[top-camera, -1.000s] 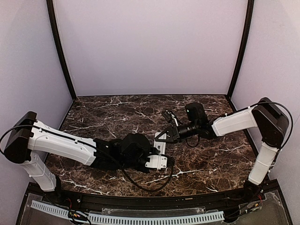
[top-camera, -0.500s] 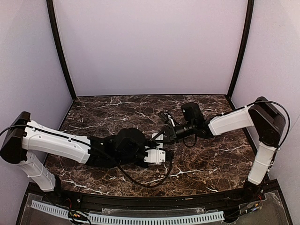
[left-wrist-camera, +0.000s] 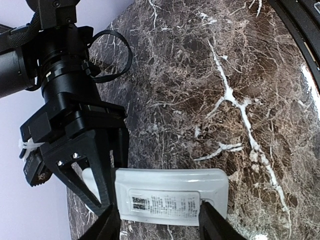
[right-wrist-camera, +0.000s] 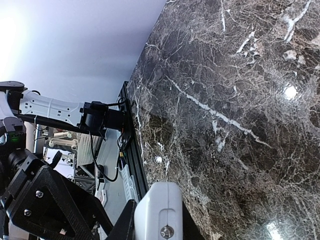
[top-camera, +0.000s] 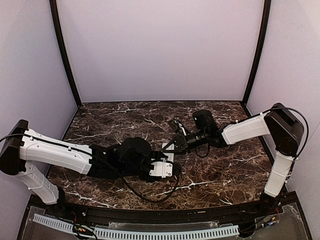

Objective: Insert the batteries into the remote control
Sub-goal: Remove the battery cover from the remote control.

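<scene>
Mid-table is where your two arms meet, nose to nose over the dark marble tabletop, with the remote control between them. From the left wrist cam you see its flat white back, printed label facing the camera, long side running across the bottom of the view.

Your right gripper is clamped tight on the remote's left end. Both black fingers come down in a V and pinch that end, and the right wrist cam shows the same white end sitting snug between its fingers.

Your left gripper is trickier. Only its two fingertips poke up at the bottom edge of its own view, standing apart, one at the remote's left corner and one over its lower edge near the right end. Honestly you can't tell whether they're pressing on the remote or just next to it. The remote isn't resting on the marble but held well off it.
</scene>
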Tool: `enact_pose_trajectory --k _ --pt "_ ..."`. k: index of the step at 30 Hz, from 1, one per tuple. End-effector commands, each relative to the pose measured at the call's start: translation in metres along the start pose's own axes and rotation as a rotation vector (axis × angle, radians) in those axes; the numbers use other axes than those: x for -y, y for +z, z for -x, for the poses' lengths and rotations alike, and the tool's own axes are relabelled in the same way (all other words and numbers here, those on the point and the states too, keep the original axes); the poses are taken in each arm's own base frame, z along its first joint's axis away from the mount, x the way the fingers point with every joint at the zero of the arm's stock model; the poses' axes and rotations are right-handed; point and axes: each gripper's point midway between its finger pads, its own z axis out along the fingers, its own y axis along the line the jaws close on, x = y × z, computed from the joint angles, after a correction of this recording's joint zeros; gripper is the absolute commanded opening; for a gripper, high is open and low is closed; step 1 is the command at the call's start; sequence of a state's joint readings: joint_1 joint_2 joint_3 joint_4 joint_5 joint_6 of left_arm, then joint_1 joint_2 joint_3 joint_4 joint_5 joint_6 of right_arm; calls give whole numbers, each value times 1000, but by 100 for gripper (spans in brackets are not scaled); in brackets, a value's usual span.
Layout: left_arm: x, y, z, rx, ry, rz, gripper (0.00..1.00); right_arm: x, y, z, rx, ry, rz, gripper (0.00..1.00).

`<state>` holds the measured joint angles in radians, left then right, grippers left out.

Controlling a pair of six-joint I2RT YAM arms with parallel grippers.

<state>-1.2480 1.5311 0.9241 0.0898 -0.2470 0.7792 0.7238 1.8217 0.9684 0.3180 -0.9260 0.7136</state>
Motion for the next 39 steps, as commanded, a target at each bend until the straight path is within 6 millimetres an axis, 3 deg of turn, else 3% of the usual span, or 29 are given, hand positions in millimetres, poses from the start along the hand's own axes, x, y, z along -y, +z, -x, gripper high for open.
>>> enact_pose_trajectory --k 1,13,20,32,39 --pt "14 -3 -2 0 -24 -76 56 -9 1 5 -2 -16 32 0" --pt "9 11 -7 -37 11 -53 56 -17 -1 1 -5 -20 48 0" --pt "-6 13 -16 -65 8 16 47 -18 -1 0 -8 -21 53 0" --pt "-23 -4 -5 -6 0 63 44 -7 4 -1 -15 -9 39 0" --pt "-17 -5 -23 -56 -8 46 45 -3 3 6 -4 -6 38 0"
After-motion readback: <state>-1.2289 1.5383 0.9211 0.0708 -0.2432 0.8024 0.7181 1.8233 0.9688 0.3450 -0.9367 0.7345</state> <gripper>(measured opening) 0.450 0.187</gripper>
